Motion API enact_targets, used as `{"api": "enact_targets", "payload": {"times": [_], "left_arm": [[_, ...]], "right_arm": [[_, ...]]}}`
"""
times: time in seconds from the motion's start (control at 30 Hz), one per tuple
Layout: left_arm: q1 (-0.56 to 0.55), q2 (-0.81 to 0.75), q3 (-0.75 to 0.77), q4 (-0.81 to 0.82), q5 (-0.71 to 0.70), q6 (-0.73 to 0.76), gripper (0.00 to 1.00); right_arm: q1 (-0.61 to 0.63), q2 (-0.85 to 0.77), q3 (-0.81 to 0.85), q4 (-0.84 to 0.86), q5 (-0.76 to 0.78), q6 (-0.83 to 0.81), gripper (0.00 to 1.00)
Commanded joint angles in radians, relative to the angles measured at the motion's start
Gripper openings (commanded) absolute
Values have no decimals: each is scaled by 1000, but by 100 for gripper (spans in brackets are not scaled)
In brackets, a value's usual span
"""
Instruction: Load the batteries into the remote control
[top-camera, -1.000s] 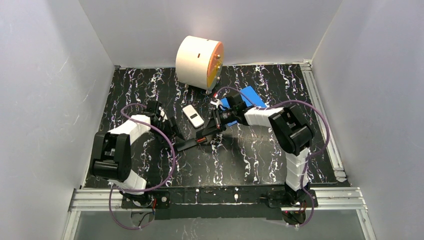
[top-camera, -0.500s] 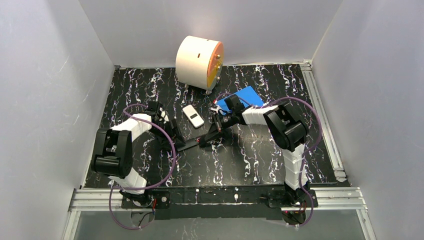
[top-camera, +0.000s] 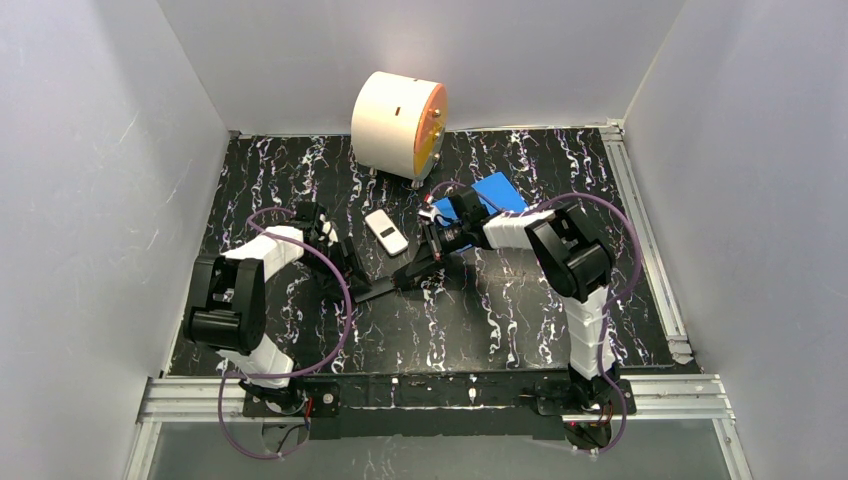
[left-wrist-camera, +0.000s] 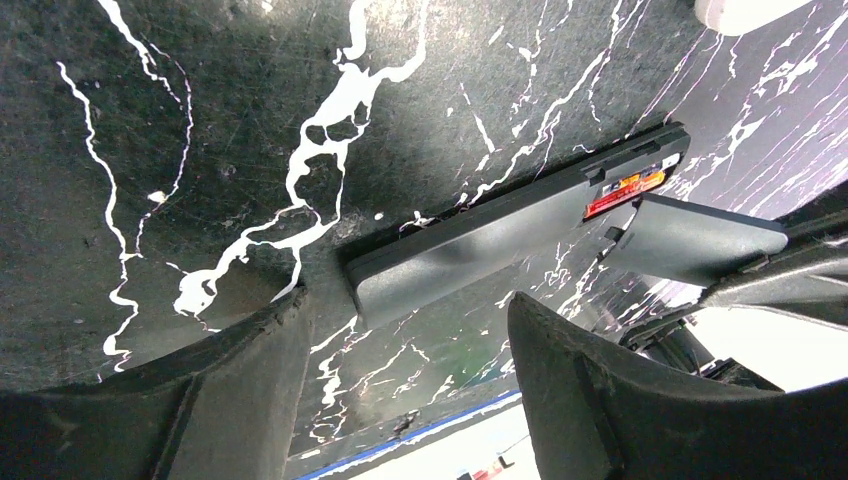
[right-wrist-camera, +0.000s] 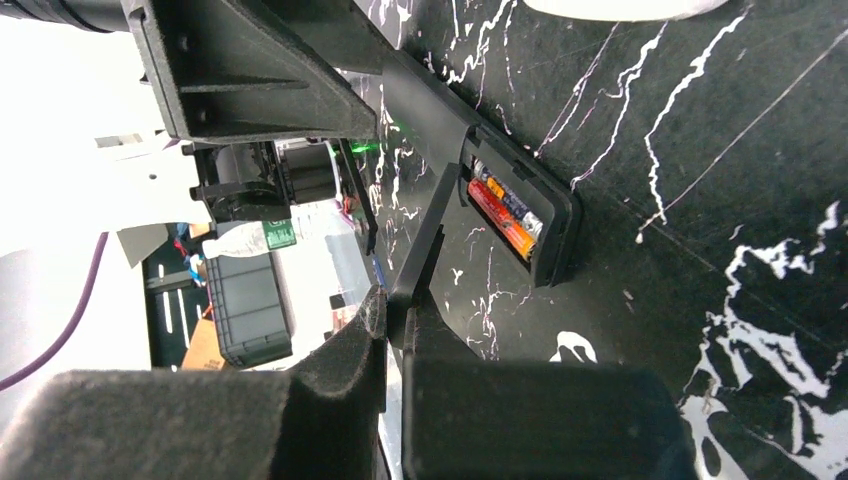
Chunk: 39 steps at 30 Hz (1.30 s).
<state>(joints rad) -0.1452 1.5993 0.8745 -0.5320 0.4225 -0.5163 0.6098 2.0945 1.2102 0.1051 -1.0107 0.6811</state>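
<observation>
Black plastic, long and slab-shaped, the remote control (left-wrist-camera: 480, 240) lies flat on the black tabletop veined with white (top-camera: 500, 320). Its battery bay is uncovered at the end nearer the right arm. Both batteries (right-wrist-camera: 503, 212) sit side by side in that bay: an orange-red cylinder (right-wrist-camera: 497, 222) on the side toward the cover, and a darker one (right-wrist-camera: 512, 200) beyond it. The battery cover (left-wrist-camera: 695, 238), a thin dark plastic panel, stands tilted just beside the bay, with one edge at the remote control and the other raised. The right gripper (right-wrist-camera: 395, 320) is closed on the raised edge of this panel, pinching it between its two fingers. The left gripper (left-wrist-camera: 405, 305) is at the opposite end of the remote control with its jaws apart. That end lies between the two fingers (left-wrist-camera: 250, 390), and strips of tabletop show on either side of it, so neither finger touches it. Near the remote control, on its far side, lies a small white remote (top-camera: 386, 233). Farther back stands a white drum with an orange face (top-camera: 398, 122), and a flat blue slab (top-camera: 495, 190) lies behind the right gripper.
</observation>
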Motion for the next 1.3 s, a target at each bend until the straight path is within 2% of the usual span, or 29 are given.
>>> {"api": "enact_targets", "payload": {"times": [0.0,0.73,1.03,1.27], "left_arm": [[4,14,27,-25,24,12,68],[3,33,31,-19,45,9,66],[3,44,27,-6,56,4,64],[3,51,26,7,72,-2,63]], "right_arm": [[-2,33,44,26,-25,-5,1],[10,100,81,-36,-44,-69,1],[11,111,67,32,-51,36,1],[16,119,63,44,-50,56,1]]}}
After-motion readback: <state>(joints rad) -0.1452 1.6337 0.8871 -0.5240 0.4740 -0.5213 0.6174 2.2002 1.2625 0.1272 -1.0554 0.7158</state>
